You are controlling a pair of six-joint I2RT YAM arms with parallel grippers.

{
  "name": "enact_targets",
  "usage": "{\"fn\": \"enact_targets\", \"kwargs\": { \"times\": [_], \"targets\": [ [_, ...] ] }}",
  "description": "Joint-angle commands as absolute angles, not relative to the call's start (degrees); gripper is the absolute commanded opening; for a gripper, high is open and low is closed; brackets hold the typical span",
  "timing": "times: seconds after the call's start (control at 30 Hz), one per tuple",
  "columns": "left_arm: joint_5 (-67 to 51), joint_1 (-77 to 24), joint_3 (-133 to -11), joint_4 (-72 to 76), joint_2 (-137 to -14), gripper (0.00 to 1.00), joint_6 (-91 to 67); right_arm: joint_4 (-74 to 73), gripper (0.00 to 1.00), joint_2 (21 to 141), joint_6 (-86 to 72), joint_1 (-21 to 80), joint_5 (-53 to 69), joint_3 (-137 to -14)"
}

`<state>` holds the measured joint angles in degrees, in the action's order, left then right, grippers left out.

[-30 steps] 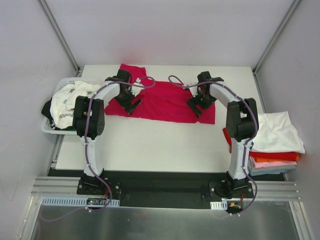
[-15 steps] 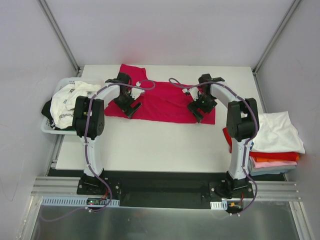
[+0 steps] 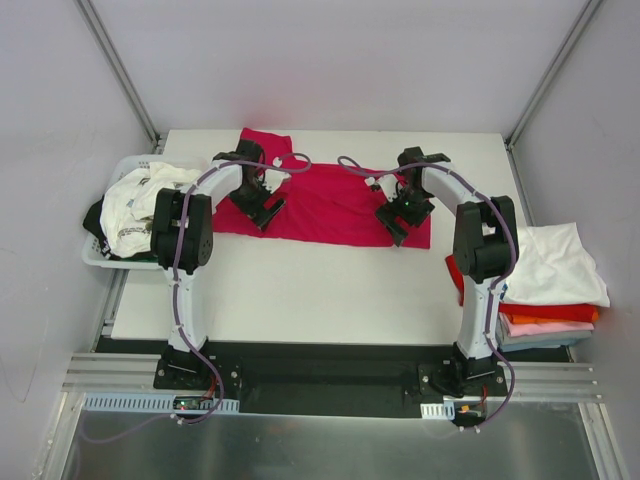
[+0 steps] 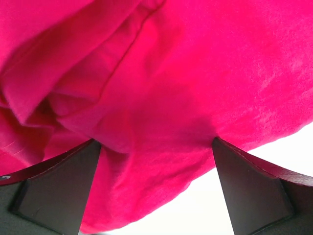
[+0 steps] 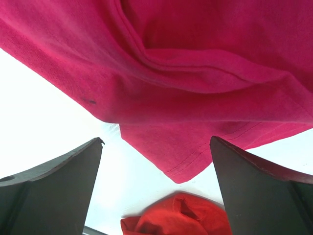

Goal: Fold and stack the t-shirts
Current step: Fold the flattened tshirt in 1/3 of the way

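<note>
Two white robot arms with black joints rise from bases at the near edge and arch forward. The left arm (image 3: 178,290) bends at a black elbow, and its forearm reaches away and to the right. Its black two-finger left gripper (image 3: 258,210) points down, jaws spread wide. The right arm (image 3: 482,300) mirrors it, forearm curving left, and the black right gripper (image 3: 397,222) also points down, jaws wide apart. Each wrist view shows dark wedge-shaped fingers, the left fingers (image 4: 58,186) and the right fingers (image 5: 54,186), well apart at the lower corners.

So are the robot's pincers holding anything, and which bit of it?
No, nothing is held. The left pincer and the right pincer both stand wide open over the near edge of the crimson t-shirt, without pinching it.
</note>
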<state>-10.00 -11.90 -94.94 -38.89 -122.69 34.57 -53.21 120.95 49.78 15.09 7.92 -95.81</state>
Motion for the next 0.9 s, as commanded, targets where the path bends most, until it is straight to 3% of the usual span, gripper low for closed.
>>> {"fn": "enact_targets", "kwargs": {
  "times": [0.0,0.87],
  "targets": [
    [-10.7,-11.8,-96.5,-40.7,-124.4,0.99,33.1,-54.9,0.97,120.7,51.2,14.7,8.9,-98.0],
    [-5.6,-14.2,-94.4,-40.7,-123.8,0.99,29.4,-47.1,0.97,120.5,48.6,15.2,0.7,-93.3]
  ]
}}
